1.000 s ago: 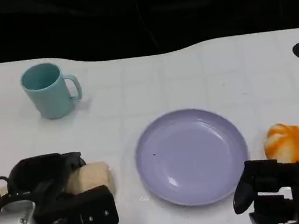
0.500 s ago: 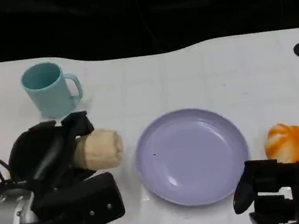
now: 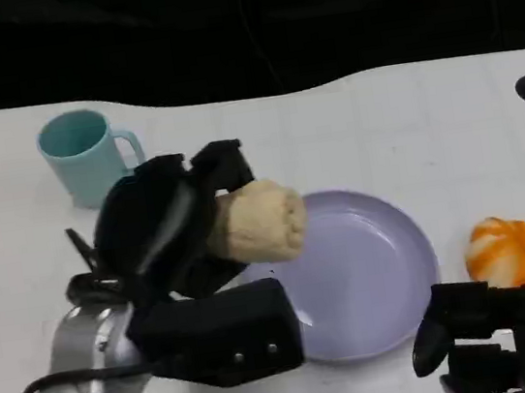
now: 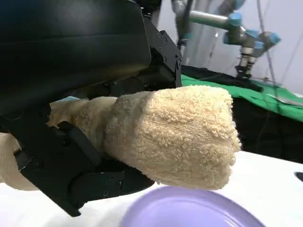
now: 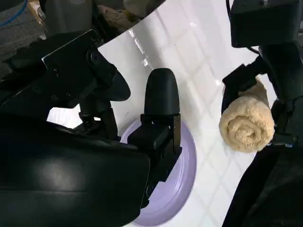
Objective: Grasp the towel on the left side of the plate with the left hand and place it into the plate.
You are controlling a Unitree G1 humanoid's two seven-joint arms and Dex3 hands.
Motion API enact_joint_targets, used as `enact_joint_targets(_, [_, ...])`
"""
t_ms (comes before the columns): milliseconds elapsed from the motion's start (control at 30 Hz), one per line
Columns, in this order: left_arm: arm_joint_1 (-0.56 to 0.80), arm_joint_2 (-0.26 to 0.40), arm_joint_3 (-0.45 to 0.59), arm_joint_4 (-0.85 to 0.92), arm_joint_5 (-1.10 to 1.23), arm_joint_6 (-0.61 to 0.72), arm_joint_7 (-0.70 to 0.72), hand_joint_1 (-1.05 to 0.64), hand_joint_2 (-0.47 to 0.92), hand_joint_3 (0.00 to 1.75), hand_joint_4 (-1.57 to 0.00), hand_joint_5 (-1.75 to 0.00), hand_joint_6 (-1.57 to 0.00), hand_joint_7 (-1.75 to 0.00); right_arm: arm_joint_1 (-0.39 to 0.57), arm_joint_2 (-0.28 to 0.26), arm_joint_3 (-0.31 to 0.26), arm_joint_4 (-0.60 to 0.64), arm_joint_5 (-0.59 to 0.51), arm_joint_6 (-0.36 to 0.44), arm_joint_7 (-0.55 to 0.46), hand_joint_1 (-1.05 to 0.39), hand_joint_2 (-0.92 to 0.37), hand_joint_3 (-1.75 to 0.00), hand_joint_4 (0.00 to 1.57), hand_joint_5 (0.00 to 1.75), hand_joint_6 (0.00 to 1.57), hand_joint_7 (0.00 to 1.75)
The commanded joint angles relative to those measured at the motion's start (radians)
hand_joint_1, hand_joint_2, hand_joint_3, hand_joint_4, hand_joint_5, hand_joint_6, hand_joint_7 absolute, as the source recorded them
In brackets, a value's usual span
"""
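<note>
The left hand [image 3: 165,232] grips the rolled towel [image 3: 259,221], its black fingers wrapped around the roll's back half while the free end juts out toward the plate [image 3: 372,279]. The towel is lifted off the table [image 3: 409,127], above the plate's left rim. It is a cream, nubbly terry cloth wound into a thick cylinder, its spiral end showing in the right wrist view [image 5: 246,124]. The right hand [image 3: 503,343] sits at the table's near right corner, holding nothing, fingers loosely apart, just before an orange-striped pumpkin [image 3: 523,253].
</note>
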Motion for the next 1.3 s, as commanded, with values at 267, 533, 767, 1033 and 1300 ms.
enact_joint_targets(267, [-0.060,-0.113,-0.075,0.021,0.004,0.107,-0.120,-0.22,0.47,1.15,-0.93,-1.75,-0.72,-1.68,0.015,-0.011,-0.036,-0.001,0.000,-0.040,0.009,-0.02,-0.53,-1.20,0.68,1.73,0.68,1.44])
enact_joint_targets(533, [-0.073,-0.119,-0.116,0.041,0.008,0.133,-0.172,-0.24,0.46,1.07,-0.90,-1.75,-0.81,-1.30,0.024,0.006,-0.055,-0.023,-0.001,-0.031,-0.021,-0.01,-0.52,-1.21,0.67,1.75,0.67,1.46])
enact_joint_targets(767, [-0.072,-0.099,-0.112,0.005,-0.095,0.190,-0.365,-0.33,0.86,0.32,-0.45,-0.94,-0.58,-0.29,0.022,0.019,-0.069,-0.033,0.011,-0.033,-0.027,0.03,-0.56,-1.20,0.70,1.75,0.64,1.49])
enact_joint_targets(1033, [-0.074,-0.046,-0.141,-0.044,-0.032,0.184,-0.397,-0.73,0.92,0.15,-0.01,-0.48,-0.09,-0.01,0.015,0.014,-0.063,-0.053,0.005,-0.007,-0.044,0.01,-0.55,-1.19,0.68,1.75,0.64,1.49])
enact_joint_targets(1300, [-0.060,-0.006,-0.105,-0.126,-0.030,0.180,-0.411,-0.83,0.92,0.16,0.00,-0.31,-0.03,-0.01,0.017,0.020,-0.052,-0.054,0.007,-0.008,-0.048,0.02,-0.55,-1.18,0.69,1.75,0.65,1.50])
